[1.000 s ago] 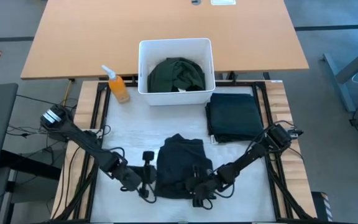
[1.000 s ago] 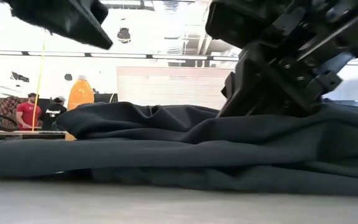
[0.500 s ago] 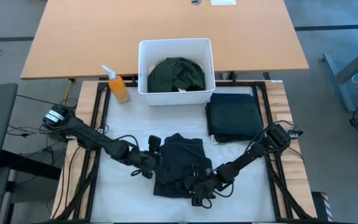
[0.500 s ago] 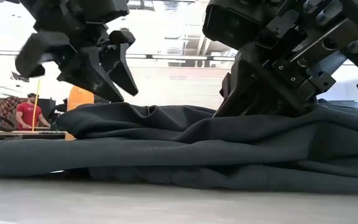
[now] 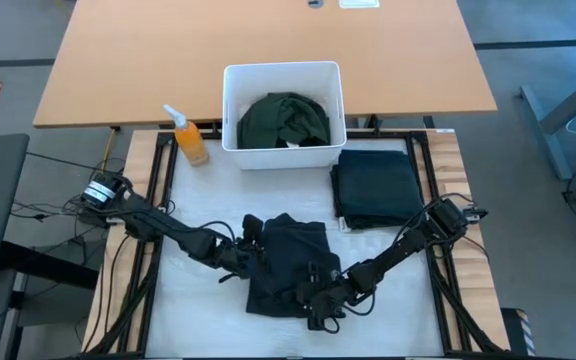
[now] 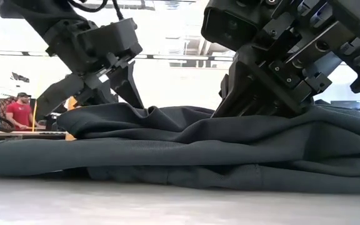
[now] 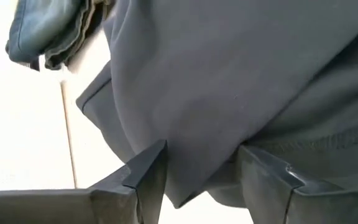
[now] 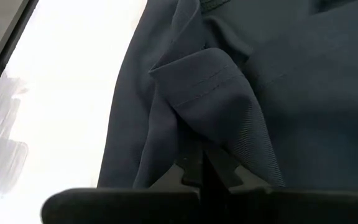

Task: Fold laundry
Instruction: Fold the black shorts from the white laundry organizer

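Note:
A dark charcoal garment point(image 5: 288, 262) lies crumpled on the white mat in the middle of the table, and it fills the low view point(image 6: 186, 150). My left gripper point(image 5: 251, 240) is open at its left edge. Its two fingers point(image 7: 146, 171) stand on either side of a bulging fold point(image 7: 197, 155). My right gripper point(image 5: 314, 300) is shut on the garment's near right part. In the low view point(image 6: 230, 112) it comes down onto the cloth's top. My left gripper's open fingers slant down over the fold at the garment's left edge point(image 6: 105, 109); whether they touch it, I cannot tell. My right gripper pinches a bunched fold of the garment point(image 8: 197, 140) between its two shut fingers, just below a stitched hem point(image 8: 207, 81). It slants down from the table's right. The rest of the garment lies slack on the mat.
A white bin point(image 5: 230, 110) with a dark green garment point(image 5: 284, 120) stands at the far middle, and an orange spray bottle point(image 5: 190, 140) stands to its left. A folded dark stack point(image 5: 376, 188) lies at the right. In the room behind there is a person in red point(image 6: 19, 112).
My left gripper has swung toward the far edge, along the garment's left edge. It has come down over the cloth and rolled as it went. The right gripper and the garment have kept still.

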{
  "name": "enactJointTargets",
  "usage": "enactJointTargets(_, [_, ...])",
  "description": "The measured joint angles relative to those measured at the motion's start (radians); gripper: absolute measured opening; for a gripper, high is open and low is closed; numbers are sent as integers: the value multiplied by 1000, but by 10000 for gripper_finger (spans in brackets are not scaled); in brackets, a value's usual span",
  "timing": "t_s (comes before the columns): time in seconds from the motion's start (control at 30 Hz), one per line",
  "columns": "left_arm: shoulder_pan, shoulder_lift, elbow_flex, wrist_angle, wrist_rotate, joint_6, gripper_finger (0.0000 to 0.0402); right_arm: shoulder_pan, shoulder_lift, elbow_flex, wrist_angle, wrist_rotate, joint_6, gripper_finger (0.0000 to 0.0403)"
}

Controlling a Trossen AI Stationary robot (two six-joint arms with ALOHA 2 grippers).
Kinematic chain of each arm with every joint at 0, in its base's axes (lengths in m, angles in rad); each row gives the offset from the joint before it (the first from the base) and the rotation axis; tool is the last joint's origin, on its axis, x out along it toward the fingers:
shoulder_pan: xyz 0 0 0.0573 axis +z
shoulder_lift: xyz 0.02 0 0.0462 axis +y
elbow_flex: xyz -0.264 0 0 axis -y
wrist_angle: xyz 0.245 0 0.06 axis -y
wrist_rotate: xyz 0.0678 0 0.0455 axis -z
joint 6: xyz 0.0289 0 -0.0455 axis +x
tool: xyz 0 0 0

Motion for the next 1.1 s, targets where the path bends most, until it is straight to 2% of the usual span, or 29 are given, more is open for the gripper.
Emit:
enactJointTargets(0.13, [3,0,0,-1,11,13,128,-2,0,0,-1,0,-2,20])
enactJointTargets(0.23, [10,0,0,-2,41,10,76,-4,0,0,0,0,-2,20])
enactJointTargets(0.3, [10,0,0,-2,29,4,32,-4,0,0,2,0,-2,20])
enactJointTargets(0.37, [10,0,0,2,10,-2,10,-4,0,0,4,0,0,20])
enactJointTargets(0.6, [19,-20,0,26,-137,-5,0,-5,0,0,15,-2,1,20])
enactJointTargets(0.9, [85,-114,0,33,-153,-5,0,-1,1,51,4,-80,-6,20])
enactJointTargets(1.1, [138,-157,0,-30,-145,-28,0,15,-53,90,-51,-80,-68,20])
